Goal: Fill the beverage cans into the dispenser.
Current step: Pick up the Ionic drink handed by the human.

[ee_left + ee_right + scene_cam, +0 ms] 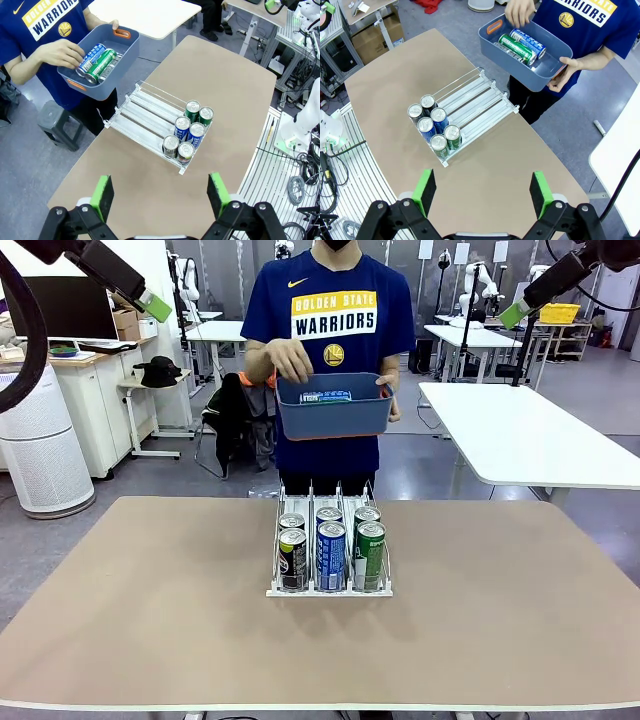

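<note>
Front view: six beverage cans (331, 555) stood in the dispenser (328, 592), two per lane (black, blue, green), all bunched at the robot-side end; the far part of each lane was bare. Spare cans (100, 60) lay on their sides in a blue-grey tub (335, 420), which a person held w/ one hand past the table's far edge, the free hand (290, 358) reaching in. Both arms hung high, well apart from everything: left gripper (161, 192) & right gripper (482, 192) had jaws wide, nothing btwn the pads. Risk, as I judged it: slim tall cans tip easily, so one set down crooked or let go early could catch a thin divider, topple & knock its neighbours. A handover looked chancy too, since a smooth round can could slip from the pads. Table (150, 620) was plain tan, flat. Room behind had white tables, a white cylinder unit & a stool.
</note>
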`<state>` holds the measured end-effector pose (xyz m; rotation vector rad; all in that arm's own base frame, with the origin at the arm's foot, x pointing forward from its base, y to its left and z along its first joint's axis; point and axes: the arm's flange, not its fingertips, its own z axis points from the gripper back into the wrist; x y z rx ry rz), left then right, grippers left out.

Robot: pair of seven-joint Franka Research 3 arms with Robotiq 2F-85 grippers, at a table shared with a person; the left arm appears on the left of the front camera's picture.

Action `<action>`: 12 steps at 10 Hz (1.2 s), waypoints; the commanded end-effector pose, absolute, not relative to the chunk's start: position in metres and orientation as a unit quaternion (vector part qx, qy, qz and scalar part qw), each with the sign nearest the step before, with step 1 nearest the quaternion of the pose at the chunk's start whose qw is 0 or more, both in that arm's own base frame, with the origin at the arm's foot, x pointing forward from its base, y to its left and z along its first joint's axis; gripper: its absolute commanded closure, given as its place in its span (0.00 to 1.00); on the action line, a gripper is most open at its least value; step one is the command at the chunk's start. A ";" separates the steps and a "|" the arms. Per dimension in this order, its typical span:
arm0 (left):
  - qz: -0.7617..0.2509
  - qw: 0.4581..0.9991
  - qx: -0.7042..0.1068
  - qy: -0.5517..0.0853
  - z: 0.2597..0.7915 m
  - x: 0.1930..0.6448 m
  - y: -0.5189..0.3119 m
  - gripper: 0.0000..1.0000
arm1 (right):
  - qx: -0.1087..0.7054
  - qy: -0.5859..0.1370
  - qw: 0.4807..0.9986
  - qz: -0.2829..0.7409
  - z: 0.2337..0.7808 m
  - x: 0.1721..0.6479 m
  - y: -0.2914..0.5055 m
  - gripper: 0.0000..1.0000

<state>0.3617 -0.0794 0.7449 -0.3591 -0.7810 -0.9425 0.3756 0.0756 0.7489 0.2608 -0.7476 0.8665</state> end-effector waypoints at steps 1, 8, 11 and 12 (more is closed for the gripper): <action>-0.435 0.807 -0.169 -0.363 0.745 0.362 -0.079 0.00 | 0.123 -0.352 0.833 0.409 0.748 0.375 0.076 0.00; -0.435 0.807 -0.169 -0.363 0.745 0.362 -0.079 0.00 | 0.123 -0.352 0.833 0.409 0.748 0.375 0.076 0.00; -0.435 0.807 -0.169 -0.363 0.745 0.362 -0.079 0.00 | 0.123 -0.352 0.833 0.409 0.748 0.375 0.076 0.00; -0.435 0.807 -0.169 -0.363 0.745 0.362 -0.079 0.00 | 0.123 -0.352 0.833 0.409 0.748 0.375 0.076 0.00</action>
